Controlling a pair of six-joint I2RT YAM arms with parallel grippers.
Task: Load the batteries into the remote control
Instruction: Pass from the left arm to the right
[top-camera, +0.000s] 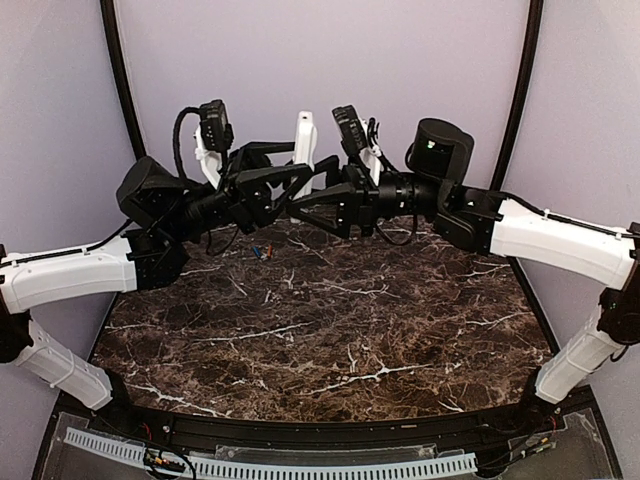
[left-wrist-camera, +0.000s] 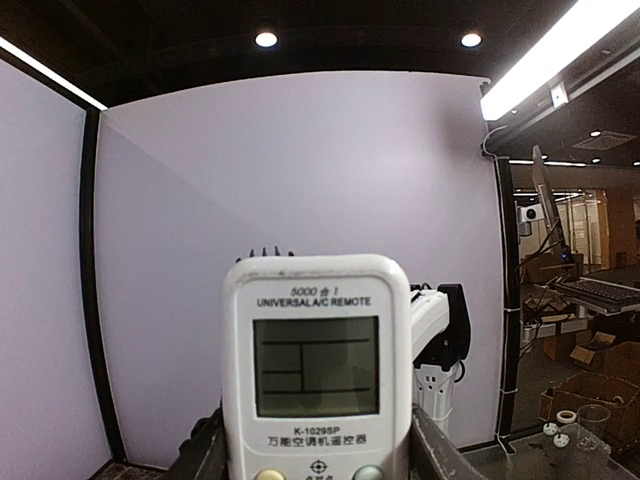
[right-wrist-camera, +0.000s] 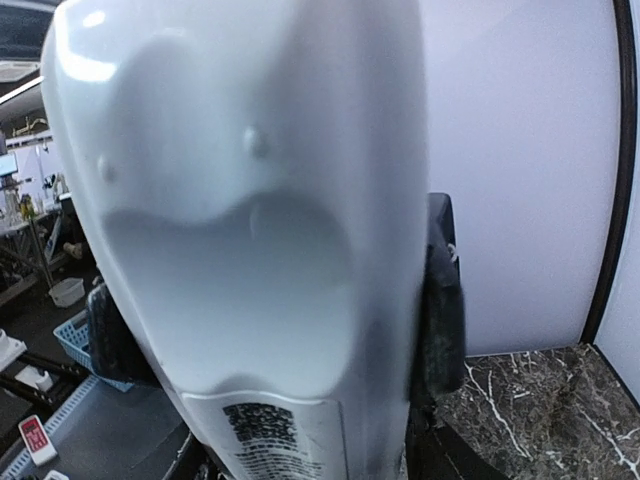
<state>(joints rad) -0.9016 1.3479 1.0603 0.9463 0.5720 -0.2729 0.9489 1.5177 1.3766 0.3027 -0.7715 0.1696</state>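
The remote control (top-camera: 304, 140) stands upright in the air over the far side of the worktop (top-camera: 330, 320), between the two arms. The left tool (left-wrist-camera: 315, 455) pinches its lower body, a dark finger (left-wrist-camera: 205, 450) on each side. The grey screen faces that wrist camera, and a white and black part of the right arm (left-wrist-camera: 440, 340) shows just behind it.

The right tool (right-wrist-camera: 280, 330) faces the remote's back, with dark pads (right-wrist-camera: 445, 300) close against both edges. Whether they press it cannot be told.

The batteries (top-camera: 262, 251), one bluish and one orange-red, lie together on the worktop below the tools, well apart from the remote.

Outside the booth there are cardboard boxes (left-wrist-camera: 600, 390) and a blue basket (right-wrist-camera: 75, 340); their contents are hidden.

The worktop is dark brown marble with white veins. The remote's back is glossy white with a scooped hollow and a printed label (right-wrist-camera: 270, 435).
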